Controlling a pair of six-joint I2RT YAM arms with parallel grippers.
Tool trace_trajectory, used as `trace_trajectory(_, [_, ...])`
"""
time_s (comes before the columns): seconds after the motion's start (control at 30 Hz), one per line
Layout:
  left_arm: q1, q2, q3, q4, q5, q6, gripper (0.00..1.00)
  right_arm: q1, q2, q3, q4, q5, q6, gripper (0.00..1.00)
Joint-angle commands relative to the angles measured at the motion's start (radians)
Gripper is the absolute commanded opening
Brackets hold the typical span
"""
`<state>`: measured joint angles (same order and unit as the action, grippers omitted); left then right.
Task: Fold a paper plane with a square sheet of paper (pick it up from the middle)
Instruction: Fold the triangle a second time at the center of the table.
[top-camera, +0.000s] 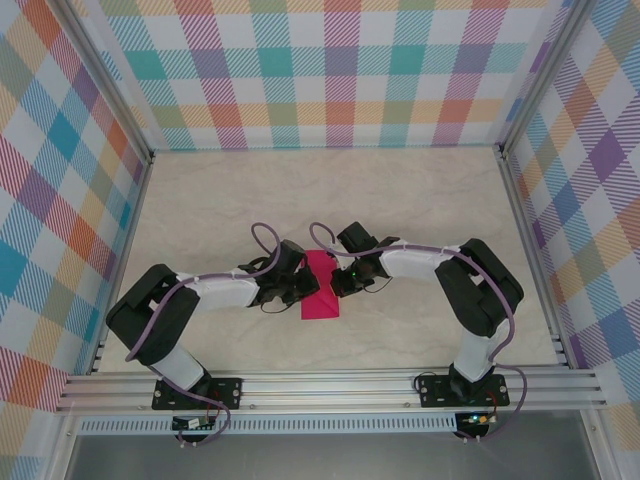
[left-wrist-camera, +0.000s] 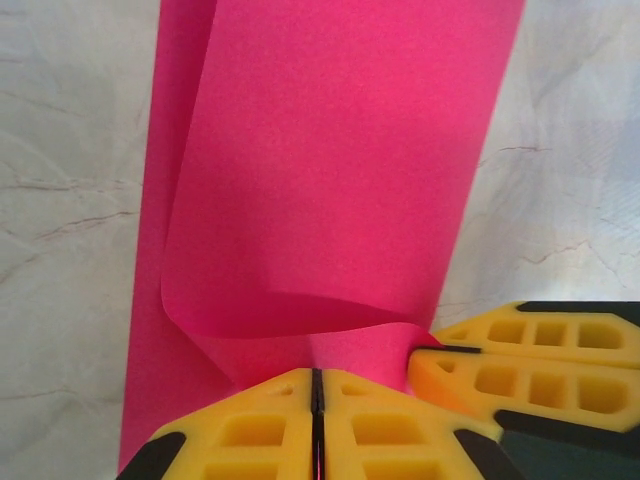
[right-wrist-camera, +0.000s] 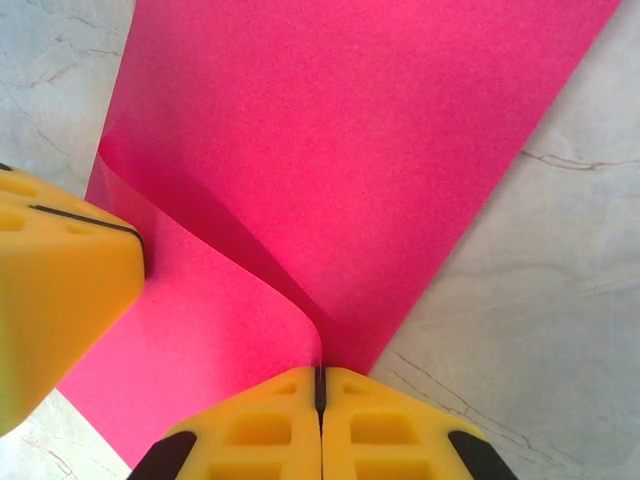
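The square sheet of paper (top-camera: 320, 292) is bright magenta and lies mid-table as a narrow strip doubled over lengthwise. Its upper layer curls up in a loose loop (left-wrist-camera: 330, 150) (right-wrist-camera: 350, 130). My left gripper (top-camera: 303, 286) (left-wrist-camera: 317, 372) is shut on the paper's left side. My right gripper (top-camera: 338, 280) (right-wrist-camera: 320, 370) is shut on its right side, pinching the curled edge. The two grippers face each other almost tip to tip. The right fingers (left-wrist-camera: 520, 365) show in the left wrist view, and a left finger (right-wrist-camera: 60, 290) shows in the right wrist view. The paper plane is out of view.
The pale marbled tabletop (top-camera: 420, 200) is ringed by checkered walls (top-camera: 320, 70). An aluminium rail (top-camera: 330, 385) runs along the near edge, where both arm bases are bolted. There is free room behind the paper and to both sides.
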<state>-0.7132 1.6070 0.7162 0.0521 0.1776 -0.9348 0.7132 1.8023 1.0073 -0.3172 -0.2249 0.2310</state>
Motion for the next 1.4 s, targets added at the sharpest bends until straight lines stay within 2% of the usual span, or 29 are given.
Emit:
trace_trajectory(0.0, [-0.013, 0.011, 0.002, -0.005, -0.001, 0.019, 0.1, -0.003, 0.016, 0.025, -0.019, 0.013, 0.003, 0.05])
trace_trajectory(0.33, [-0.013, -0.077, -0.01, 0.02, 0.015, 0.034, 0.19, -0.003, 0.016, 0.02, -0.023, 0.022, 0.008, 0.05])
trace_trajectory(0.53, [-0.015, -0.127, -0.041, 0.069, 0.04, 0.008, 0.2, -0.003, 0.019, 0.018, -0.023, 0.022, 0.01, 0.05])
trace_trajectory(1.2, [-0.015, 0.01, -0.046, 0.145, 0.072, -0.004, 0.16, -0.004, 0.011, 0.01, -0.026, 0.035, 0.014, 0.05])
trace_trajectory(1.37, [-0.021, -0.007, -0.053, 0.164, 0.087, -0.005, 0.17, -0.003, -0.004, 0.009, -0.019, 0.011, 0.013, 0.05])
